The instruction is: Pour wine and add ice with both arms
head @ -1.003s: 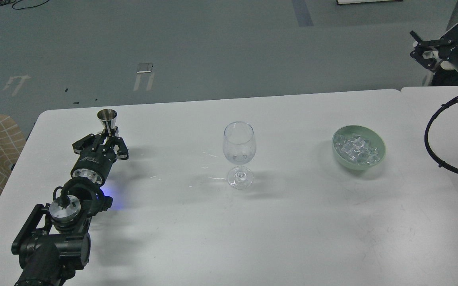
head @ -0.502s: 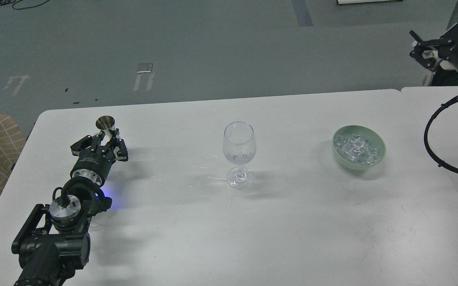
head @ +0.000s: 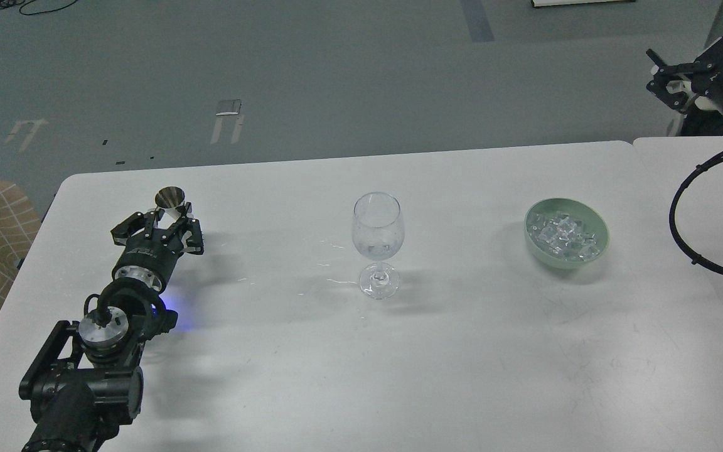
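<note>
Grey workshop floor frames a white surface [head: 349,351] laid out for a two-armed pour. Reaching in from seven o'clock, the left arm [head: 104,333] lies low over it, its left hand [head: 167,221] closed on the stem of a steel measuring cup [head: 171,199], mouth up, at nine o'clock. At centre a wine glass [head: 378,242] stands upright, a little clear wine [head: 376,251] apparently in its bowl. At three o'clock a green bowl [head: 599,248] holds the ice [head: 565,235]. At one o'clock, the right hand [head: 675,85] hangs off the surface, fingers spread and empty. Carrying the cup level toward three o'clock, tipping only once its lip is over the rim, looks the surest way to pour without spilling.
</note>
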Robot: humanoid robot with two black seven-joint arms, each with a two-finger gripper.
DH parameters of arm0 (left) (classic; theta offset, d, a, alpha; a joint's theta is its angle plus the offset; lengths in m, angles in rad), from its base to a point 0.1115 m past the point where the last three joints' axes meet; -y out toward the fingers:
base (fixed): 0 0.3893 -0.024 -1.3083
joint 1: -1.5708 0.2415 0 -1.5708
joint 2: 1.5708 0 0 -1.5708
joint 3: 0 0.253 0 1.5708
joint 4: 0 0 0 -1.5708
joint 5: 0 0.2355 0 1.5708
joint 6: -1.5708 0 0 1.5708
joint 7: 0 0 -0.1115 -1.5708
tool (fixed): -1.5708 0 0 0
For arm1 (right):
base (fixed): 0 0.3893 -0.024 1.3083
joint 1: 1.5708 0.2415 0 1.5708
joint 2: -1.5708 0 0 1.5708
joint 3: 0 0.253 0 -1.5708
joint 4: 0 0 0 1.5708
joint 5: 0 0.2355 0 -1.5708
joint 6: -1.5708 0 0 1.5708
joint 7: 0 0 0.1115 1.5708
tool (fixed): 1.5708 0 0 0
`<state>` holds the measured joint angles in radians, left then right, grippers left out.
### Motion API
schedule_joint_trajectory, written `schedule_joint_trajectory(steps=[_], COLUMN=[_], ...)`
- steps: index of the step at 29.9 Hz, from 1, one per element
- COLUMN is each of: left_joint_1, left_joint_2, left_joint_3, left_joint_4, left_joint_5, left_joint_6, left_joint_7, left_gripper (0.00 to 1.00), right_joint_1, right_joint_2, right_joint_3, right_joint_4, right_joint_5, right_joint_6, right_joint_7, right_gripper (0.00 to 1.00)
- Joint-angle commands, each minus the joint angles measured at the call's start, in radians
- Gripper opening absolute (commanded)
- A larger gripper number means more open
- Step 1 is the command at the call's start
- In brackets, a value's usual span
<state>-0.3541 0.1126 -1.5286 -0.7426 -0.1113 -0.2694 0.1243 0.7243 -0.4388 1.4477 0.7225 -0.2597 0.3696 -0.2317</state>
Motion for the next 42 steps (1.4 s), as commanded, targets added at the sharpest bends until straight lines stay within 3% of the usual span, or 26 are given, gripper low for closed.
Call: schedule_joint_trajectory(steps=[1, 6, 10, 15, 23, 27, 32, 35, 39, 42], left_joint_1=[0.001, 0.001, 0.003, 0.004, -0.020, -0.132, -0.229, -0.250, -0.246, -0.246], left_joint_2=[-0.001, 0.007, 0.031, 0.087, 0.234, 0.357, 0.395, 0.395, 0.378, 0.345], left_joint_3=[0.002, 0.001, -0.007, 0.001, 0.051, 0.255, 0.347, 0.350, 0.350, 0.350], left_joint_4=[-0.004, -0.043, -0.151, -0.228, -0.299, -0.287, -0.281, -0.281, -0.282, -0.282], left_joint_5=[0.001, 0.002, 0.002, 0.002, 0.022, 0.073, 0.203, 0.281, 0.441, 0.487], left_joint_6=[0.003, 0.019, 0.097, 0.118, 0.119, 0.110, 0.108, 0.108, 0.041, 0.029], left_joint_7=[0.002, 0.003, 0.009, 0.012, 0.021, 0.015, 0.005, 0.005, 0.005, 0.005], left_gripper=[0.60, 0.77, 0.90, 0.96, 0.97, 0.97, 0.97, 0.97, 0.97, 0.97], right_joint_1=[0.000, 0.000, 0.001, 0.004, 0.018, 0.018, 0.000, 0.001, 0.010, 0.012], right_joint_2=[0.000, -0.001, -0.003, 0.000, -0.006, -0.011, -0.027, -0.029, -0.050, -0.092], right_joint_3=[-0.001, -0.001, -0.001, 0.002, 0.003, 0.000, -0.006, -0.042, -0.111, -0.185], right_joint_4=[0.000, 0.000, 0.000, 0.005, 0.008, 0.008, 0.012, 0.031, 0.034, 0.070], right_joint_5=[0.000, 0.000, 0.000, 0.002, 0.000, -0.021, -0.162, -0.292, -0.464, -0.564], right_joint_6=[0.000, 0.000, 0.000, 0.000, 0.002, 0.006, 0.025, 0.034, 0.035, 0.035], right_joint_7=[0.000, 0.000, 0.000, 0.000, 0.006, 0.012, 0.018, 0.052, 0.150, 0.192], right_gripper=[1.00, 1.00, 1.00, 1.00, 1.00, 1.00, 1.00, 1.00, 1.00, 1.00])
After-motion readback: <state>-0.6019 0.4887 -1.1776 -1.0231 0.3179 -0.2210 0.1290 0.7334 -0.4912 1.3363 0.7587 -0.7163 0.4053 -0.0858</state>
